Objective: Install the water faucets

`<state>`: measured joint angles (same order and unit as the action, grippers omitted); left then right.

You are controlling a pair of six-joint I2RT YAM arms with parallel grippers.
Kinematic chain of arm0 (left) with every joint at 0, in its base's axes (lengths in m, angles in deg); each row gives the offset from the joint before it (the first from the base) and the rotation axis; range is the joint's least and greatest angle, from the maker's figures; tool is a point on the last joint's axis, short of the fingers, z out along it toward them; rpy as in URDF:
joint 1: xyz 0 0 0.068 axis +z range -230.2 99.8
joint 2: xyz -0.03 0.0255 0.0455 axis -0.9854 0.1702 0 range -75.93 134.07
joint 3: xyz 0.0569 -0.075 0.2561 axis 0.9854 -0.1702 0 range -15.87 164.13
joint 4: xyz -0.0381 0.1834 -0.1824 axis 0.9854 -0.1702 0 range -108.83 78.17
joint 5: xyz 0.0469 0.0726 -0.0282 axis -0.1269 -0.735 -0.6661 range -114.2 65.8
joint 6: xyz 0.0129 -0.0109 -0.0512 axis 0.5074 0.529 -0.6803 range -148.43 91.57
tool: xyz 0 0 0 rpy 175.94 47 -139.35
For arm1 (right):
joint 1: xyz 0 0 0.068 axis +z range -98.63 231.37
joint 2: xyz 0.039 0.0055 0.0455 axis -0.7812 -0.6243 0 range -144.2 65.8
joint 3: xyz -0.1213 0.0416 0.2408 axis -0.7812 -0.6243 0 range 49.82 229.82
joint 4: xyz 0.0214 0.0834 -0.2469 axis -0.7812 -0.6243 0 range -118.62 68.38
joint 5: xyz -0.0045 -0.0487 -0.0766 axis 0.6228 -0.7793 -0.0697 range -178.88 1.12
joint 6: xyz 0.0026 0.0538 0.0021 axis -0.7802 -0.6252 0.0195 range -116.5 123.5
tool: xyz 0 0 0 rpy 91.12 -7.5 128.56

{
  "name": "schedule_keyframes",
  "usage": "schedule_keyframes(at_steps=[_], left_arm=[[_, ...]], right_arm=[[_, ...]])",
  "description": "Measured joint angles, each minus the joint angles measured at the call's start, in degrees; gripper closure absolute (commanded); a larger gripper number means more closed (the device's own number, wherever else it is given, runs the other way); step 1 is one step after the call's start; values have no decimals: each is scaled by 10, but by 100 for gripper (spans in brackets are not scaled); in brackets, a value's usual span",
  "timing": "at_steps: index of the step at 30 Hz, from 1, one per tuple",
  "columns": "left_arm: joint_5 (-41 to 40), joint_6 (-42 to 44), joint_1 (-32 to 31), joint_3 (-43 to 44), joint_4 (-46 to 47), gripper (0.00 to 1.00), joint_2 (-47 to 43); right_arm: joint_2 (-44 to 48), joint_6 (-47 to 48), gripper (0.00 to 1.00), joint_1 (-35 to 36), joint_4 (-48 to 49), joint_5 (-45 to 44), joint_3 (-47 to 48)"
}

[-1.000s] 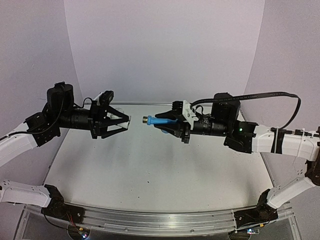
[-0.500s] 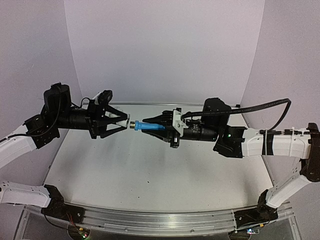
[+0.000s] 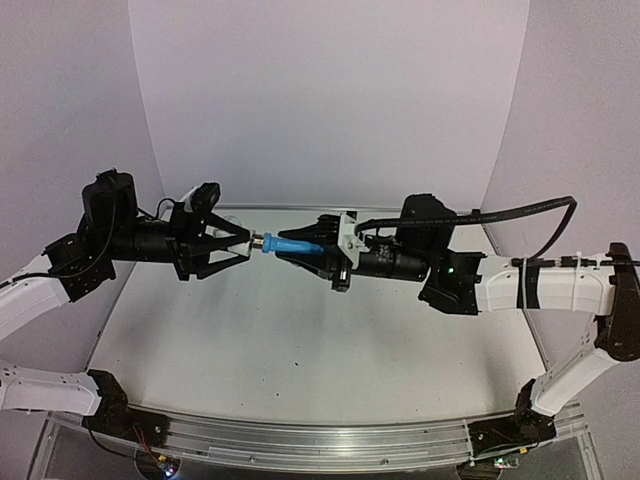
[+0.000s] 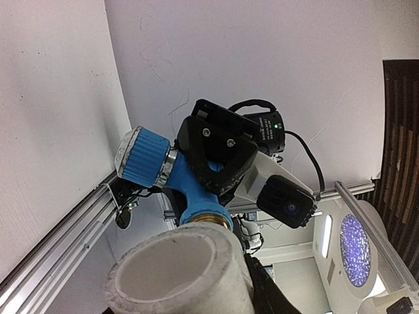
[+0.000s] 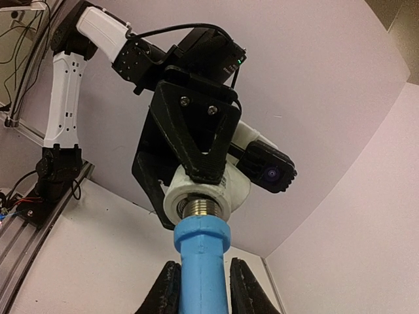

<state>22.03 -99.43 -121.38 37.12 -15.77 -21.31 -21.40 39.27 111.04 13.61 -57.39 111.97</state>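
My right gripper (image 3: pixel 305 251) is shut on the bright-blue tap (image 3: pixel 291 246) and holds it level above the table, pointing left. My left gripper (image 3: pixel 248 243) is shut on the small white cylindrical fitting (image 3: pixel 251 241). The tap's metal threaded end (image 3: pixel 268 243) meets the fitting's mouth. In the right wrist view the blue tap (image 5: pixel 201 261) sits between my fingers (image 5: pixel 167 291), and its thread (image 5: pixel 204 208) enters the white fitting (image 5: pixel 209 191). In the left wrist view the fitting (image 4: pixel 178 275) fills the foreground, with the tap (image 4: pixel 191 190) behind it.
Both arms hang in mid-air over the grey table (image 3: pixel 300 340). White walls close the back and sides. An aluminium rail (image 3: pixel 300 440) runs along the near edge. A black cable (image 3: pixel 520 210) loops over the right arm.
My right gripper has moved left with the blue tap. The gap to the white fitting has closed, and the threaded end now touches it. The left gripper has shifted slightly.
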Motion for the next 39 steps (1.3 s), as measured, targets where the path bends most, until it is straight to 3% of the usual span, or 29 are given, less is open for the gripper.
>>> schedule_keyframes(at_steps=[23,39], left_arm=[[-33,6,3,-13,1,100,-10],[-37,129,3,-18,-1,100,-14]], right_arm=[[-23,-18,100,25,-10,-70,14],[-29,-97,100,14,-59,-26,44]])
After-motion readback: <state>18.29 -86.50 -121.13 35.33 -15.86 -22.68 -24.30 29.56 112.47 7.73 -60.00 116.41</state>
